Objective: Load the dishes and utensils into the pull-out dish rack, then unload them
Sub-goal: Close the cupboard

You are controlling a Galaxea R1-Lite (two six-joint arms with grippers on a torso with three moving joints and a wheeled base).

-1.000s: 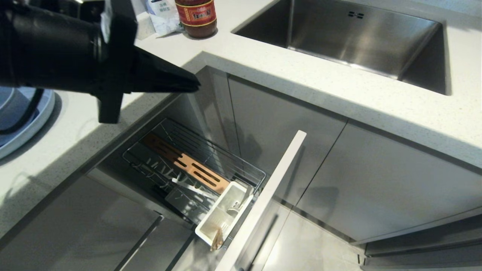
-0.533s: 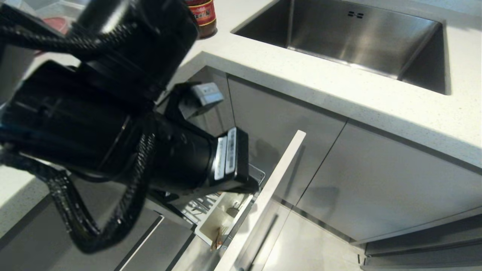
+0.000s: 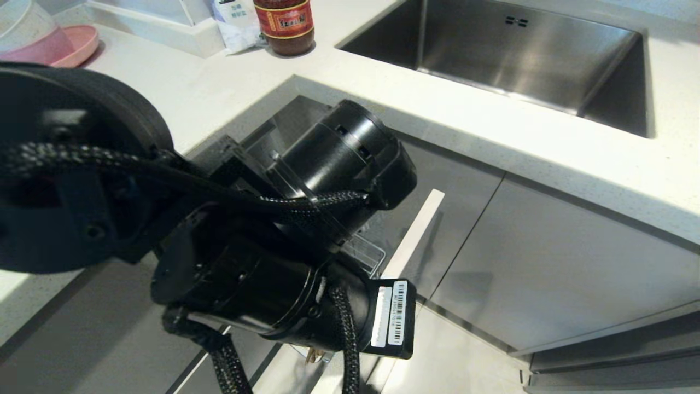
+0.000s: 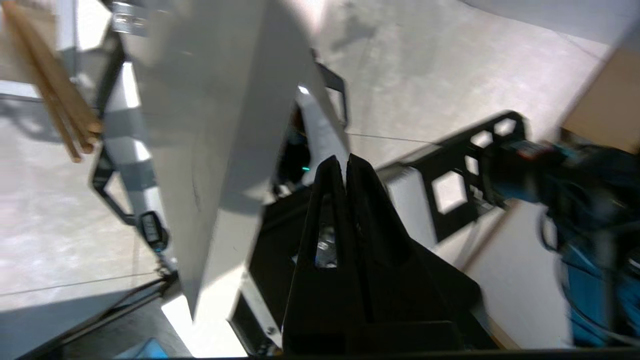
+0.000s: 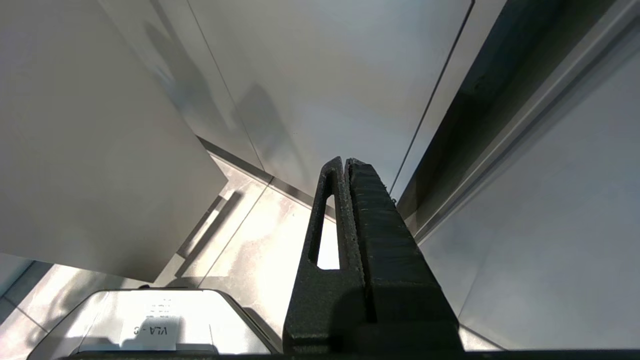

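My left arm (image 3: 262,273) hangs low in front of the pull-out dish rack and hides most of it. Only a corner of the chrome wire (image 3: 367,256) and the pale front panel (image 3: 416,230) show in the head view. In the left wrist view my left gripper (image 4: 345,162) is shut and holds nothing; it points down beside the panel (image 4: 215,125). The wooden chopsticks (image 4: 50,95) stick out past the far side of that panel. The dishes are hidden. My right gripper (image 5: 344,162) is shut, empty and parked facing the cabinet doors.
A pink plate (image 3: 82,46) with a white-and-pink bowl (image 3: 24,30) stands at the counter's far left. A sauce jar (image 3: 285,24) and a steel sink (image 3: 519,52) lie further back. My own base frame (image 4: 475,165) is under the left gripper.
My left arm has swung from above the counter down in front of the rack, and now covers the rack and the counter's left side. The right arm has not moved.
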